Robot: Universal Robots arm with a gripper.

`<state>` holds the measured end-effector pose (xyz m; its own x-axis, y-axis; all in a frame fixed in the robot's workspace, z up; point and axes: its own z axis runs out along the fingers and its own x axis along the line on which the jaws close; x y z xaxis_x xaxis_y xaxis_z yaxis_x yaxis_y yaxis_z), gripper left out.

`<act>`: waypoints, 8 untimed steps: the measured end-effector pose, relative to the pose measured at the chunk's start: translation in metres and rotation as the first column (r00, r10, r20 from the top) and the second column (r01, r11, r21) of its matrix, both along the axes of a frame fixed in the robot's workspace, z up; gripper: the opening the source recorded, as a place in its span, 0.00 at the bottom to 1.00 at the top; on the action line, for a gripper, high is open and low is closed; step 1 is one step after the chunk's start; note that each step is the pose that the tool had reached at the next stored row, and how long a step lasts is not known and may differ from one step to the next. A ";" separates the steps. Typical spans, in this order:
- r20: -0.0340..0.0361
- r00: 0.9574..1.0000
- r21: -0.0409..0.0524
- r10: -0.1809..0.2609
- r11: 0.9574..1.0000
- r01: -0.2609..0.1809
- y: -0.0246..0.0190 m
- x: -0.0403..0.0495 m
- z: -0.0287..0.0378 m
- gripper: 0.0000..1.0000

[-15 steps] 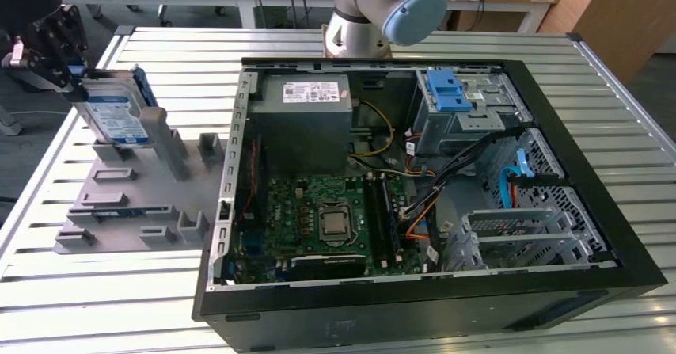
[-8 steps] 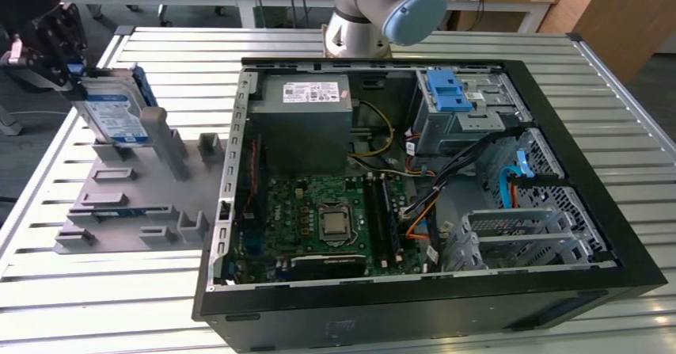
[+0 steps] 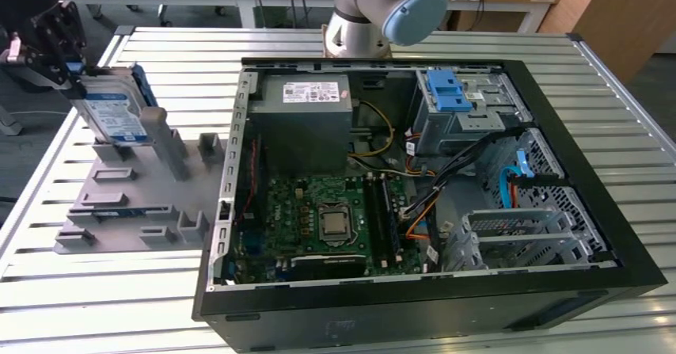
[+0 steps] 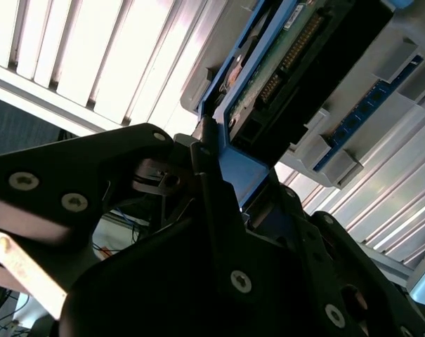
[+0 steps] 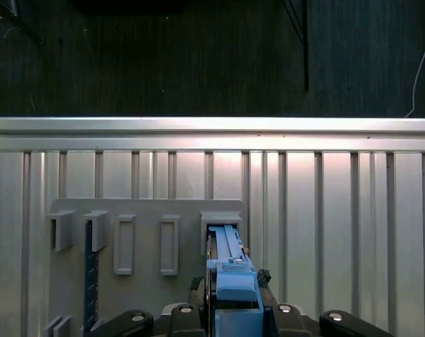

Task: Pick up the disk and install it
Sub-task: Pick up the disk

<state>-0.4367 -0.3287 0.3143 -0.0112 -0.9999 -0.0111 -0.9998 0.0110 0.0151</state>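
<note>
The disk (image 3: 111,110) is a silver drive with a white-and-blue label and a blue carrier frame. It stands on edge at the far end of the grey slotted holder (image 3: 138,203), at the exterior view's left. My gripper (image 3: 72,73) is at the disk's upper far edge, shut on the blue frame. In the second wrist view the dark fingers (image 4: 206,165) clamp the blue frame, with the disk's (image 4: 282,63) circuit-board side showing beyond. In the first wrist view the blue frame of the disk (image 5: 230,270) runs out from between my gripper's (image 5: 230,309) jaws over the holder (image 5: 149,281).
An open black computer case (image 3: 591,235) lies on the slatted metal table (image 3: 106,298) to the exterior view's right of the holder. Inside are a grey metal box (image 3: 306,112), a green board (image 3: 328,219) and a grey cage with a blue latch (image 3: 454,97). The arm's base (image 3: 381,13) stands behind the case.
</note>
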 end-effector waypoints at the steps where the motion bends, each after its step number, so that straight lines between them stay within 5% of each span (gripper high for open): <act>1: 0.000 1.000 0.000 0.000 1.000 0.000 0.0000 0.0000 0.0002 0.36; 8: 0.000 1.000 0.000 0.000 1.000 0.000 0.0003 0.0000 0.0024 0.36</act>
